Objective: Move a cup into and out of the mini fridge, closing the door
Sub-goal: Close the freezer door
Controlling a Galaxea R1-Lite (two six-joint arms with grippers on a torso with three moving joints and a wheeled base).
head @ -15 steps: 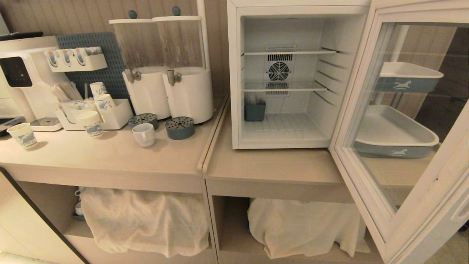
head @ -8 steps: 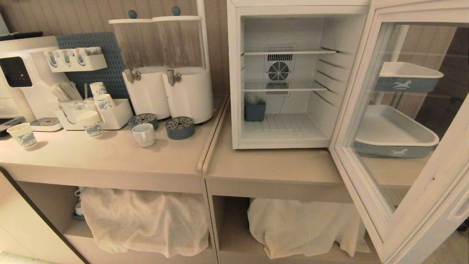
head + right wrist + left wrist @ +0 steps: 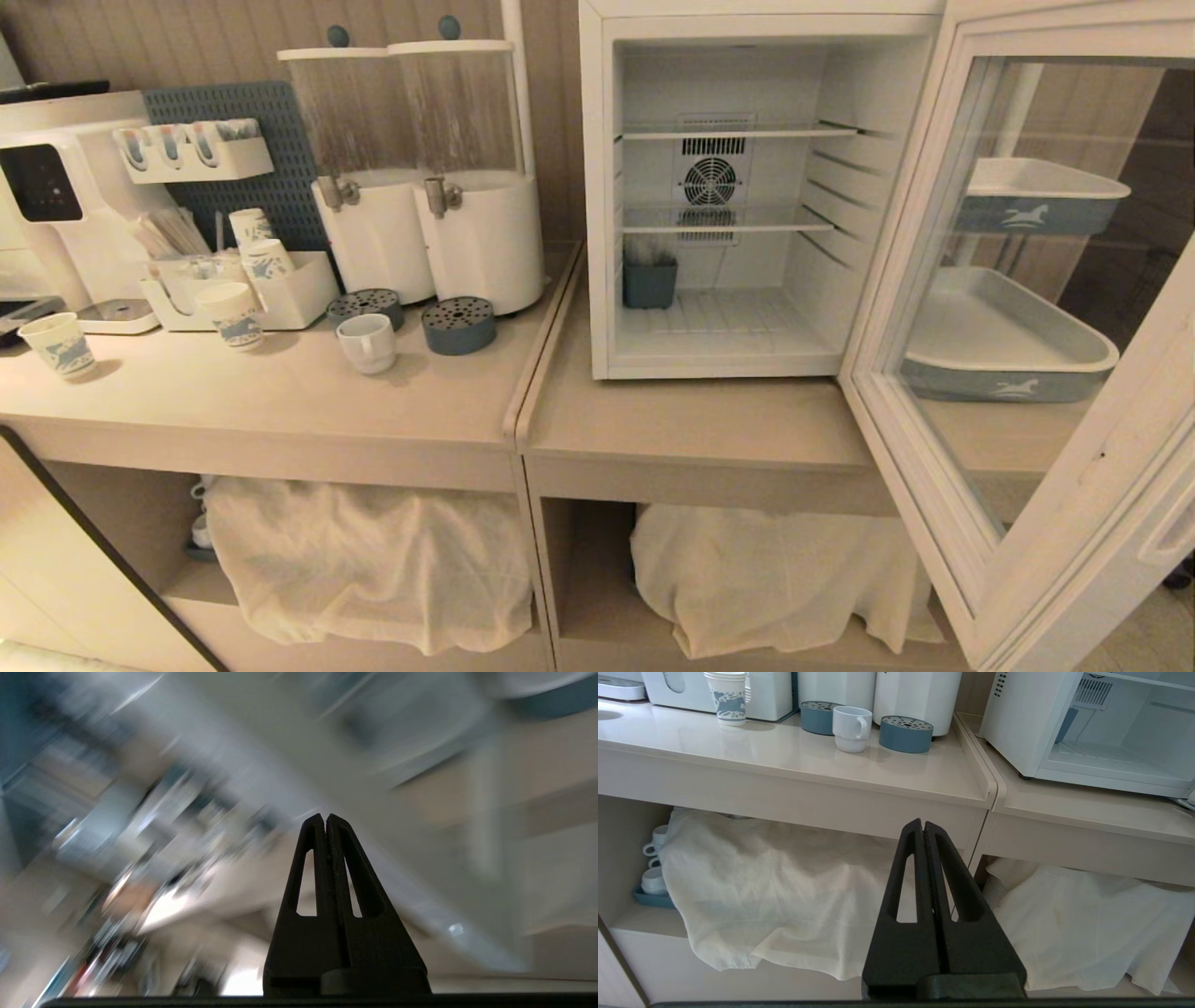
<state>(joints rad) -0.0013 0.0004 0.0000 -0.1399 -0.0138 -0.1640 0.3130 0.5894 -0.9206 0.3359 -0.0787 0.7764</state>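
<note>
Cup [image 3: 366, 343] sits on the table [image 3: 280, 401], handle toward us, between two blue drip trays [image 3: 457, 325], well apart from the mini fridge [image 3: 714, 196]. Door [image 3: 1027, 308] hangs wide open, so the bottom shelf is reachable. Left gripper [image 3: 923, 828] is pinched shut, empty, low in front of the table. Right gripper [image 3: 325, 820], also shut and empty, looks out on pure blur.
</note>
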